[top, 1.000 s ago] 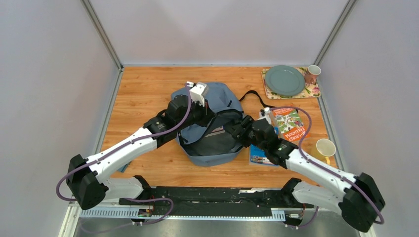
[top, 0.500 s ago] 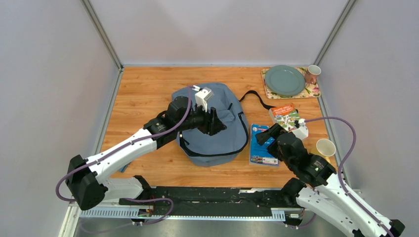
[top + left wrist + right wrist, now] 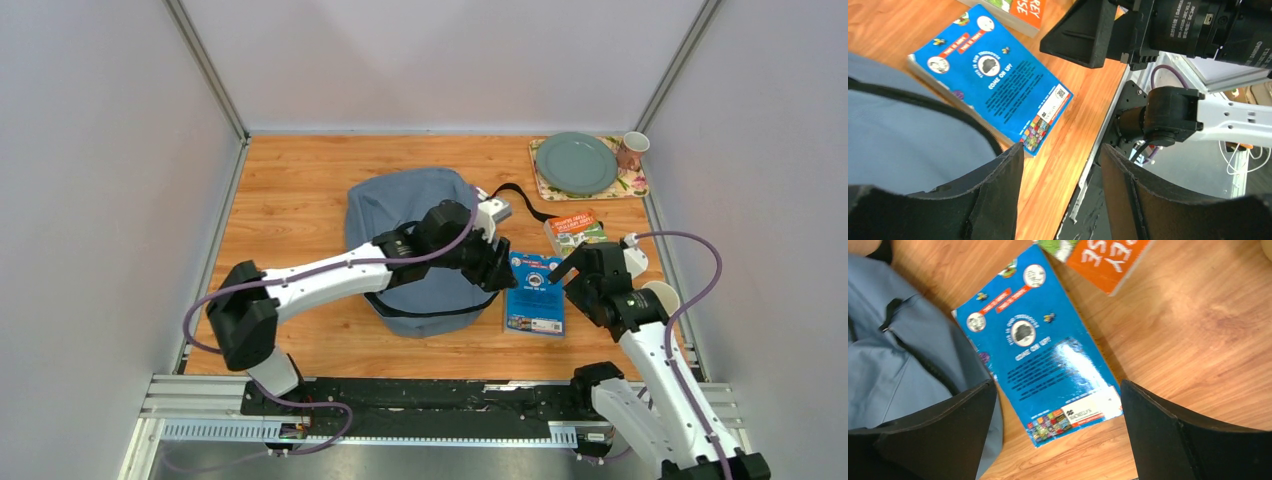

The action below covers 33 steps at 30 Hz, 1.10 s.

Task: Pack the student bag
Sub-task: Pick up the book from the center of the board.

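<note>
There are one student bag (image 3: 400, 205), two books (image 3: 535, 295) (image 3: 574, 226), one plate (image 3: 576, 162), one placemat (image 3: 638, 186) and two cups (image 3: 632, 150) (image 3: 663, 298) on one table (image 3: 290, 180).

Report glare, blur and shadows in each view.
Top external: even light, sharp, only faint shadows on the table. Right wrist: a white glare patch on the blue book washes out some print; right gripper nearly black. Left wrist: left gripper dark and soft-edged, blue book fairly sharp.
</note>
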Each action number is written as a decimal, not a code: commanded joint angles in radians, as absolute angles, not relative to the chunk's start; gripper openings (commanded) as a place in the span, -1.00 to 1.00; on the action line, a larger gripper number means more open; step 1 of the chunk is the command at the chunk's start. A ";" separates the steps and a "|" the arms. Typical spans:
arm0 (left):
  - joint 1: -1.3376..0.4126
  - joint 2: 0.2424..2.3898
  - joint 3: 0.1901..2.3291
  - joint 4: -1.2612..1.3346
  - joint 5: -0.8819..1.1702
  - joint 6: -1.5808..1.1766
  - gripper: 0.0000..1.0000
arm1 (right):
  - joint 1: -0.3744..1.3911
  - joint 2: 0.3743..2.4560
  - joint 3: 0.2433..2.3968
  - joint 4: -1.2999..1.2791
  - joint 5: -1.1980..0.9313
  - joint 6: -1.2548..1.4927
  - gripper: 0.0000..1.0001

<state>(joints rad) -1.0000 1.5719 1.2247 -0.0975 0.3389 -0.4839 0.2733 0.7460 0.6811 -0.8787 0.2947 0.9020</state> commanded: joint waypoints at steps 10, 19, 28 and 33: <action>-1.058 1.930 1.377 -0.046 0.270 -0.623 0.31 | 0.035 0.807 0.552 -0.716 -0.046 0.753 0.90; -1.062 1.997 1.367 -0.100 0.140 -0.629 0.31 | 0.032 0.831 0.514 -0.666 -0.072 0.732 0.89; -1.065 2.088 1.382 -0.092 0.212 -0.661 0.31 | 0.026 0.940 0.473 -0.586 -0.118 0.729 0.89; -1.065 2.080 1.368 -0.028 0.271 -0.676 0.29 | 0.025 0.997 0.456 -0.537 -0.181 0.726 0.80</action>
